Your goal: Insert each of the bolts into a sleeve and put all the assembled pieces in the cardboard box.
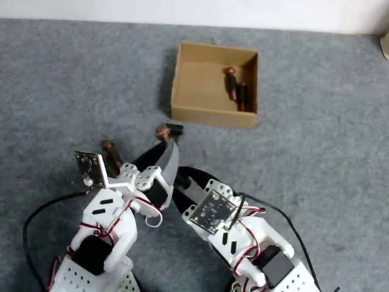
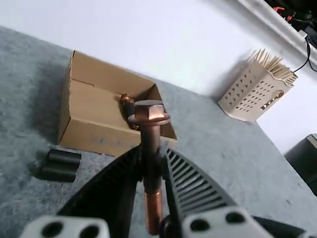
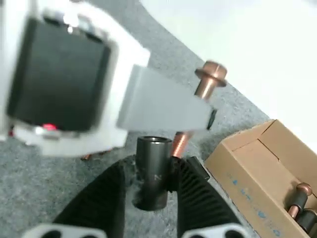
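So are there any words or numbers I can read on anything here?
Faint blue print on the cardboard box side: too blurred to read.
Tiny pale mark on the sleeve in the right gripper: too small to read.
No other text anywhere.

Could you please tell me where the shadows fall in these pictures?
High view: the box casts a soft shadow on the carpet along its left wall. Left wrist view: the carpet darkens beside the box, near the loose sleeves.

Assembled piece (image 1: pixel 236 87) in cardboard box (image 1: pixel 209 115); loose sleeves (image 2: pixel 59 165) just before it.
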`<state>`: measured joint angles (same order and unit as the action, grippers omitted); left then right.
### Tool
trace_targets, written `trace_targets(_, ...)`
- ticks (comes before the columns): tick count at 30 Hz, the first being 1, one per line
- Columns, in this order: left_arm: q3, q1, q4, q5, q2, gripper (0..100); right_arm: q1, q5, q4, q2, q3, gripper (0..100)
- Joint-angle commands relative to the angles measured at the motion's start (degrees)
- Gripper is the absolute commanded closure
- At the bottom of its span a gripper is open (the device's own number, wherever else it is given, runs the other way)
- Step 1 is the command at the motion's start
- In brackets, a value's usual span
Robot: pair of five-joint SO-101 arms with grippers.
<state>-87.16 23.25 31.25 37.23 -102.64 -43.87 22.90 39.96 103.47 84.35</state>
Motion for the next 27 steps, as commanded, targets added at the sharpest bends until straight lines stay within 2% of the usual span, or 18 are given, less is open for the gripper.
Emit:
trace_targets(1,1.19,1.27,-6.33,-0.35,-0.92,100,-0.57,-0.62,-0.04,0.57,-0.22,99.3)
trace_targets(9,3.74,-1.89,-8.09,-1.58,-0.92,100,-0.4,-0.7,-0.04,0.48,-0.13,99.3)
trace_targets(12,5.14,-1.8,-8.0,-1.58,-0.92,100,2.51,-2.2,-0.48,0.57,-0.13,99.3)
trace_targets(16,8.4,-1.98,-3.96,-1.58,-0.92,100,5.14,-5.1,-1.89,0.48,-0.13,99.3)
trace_targets(24,7.96,-1.36,-1.93,-1.49,-0.92,100,5.05,-5.36,-1.89,0.31,-0.13,99.3)
trace_targets(27,6.2,1.63,-2.11,-1.49,-0.92,100,4.97,-5.36,-1.89,0.31,-0.13,99.3)
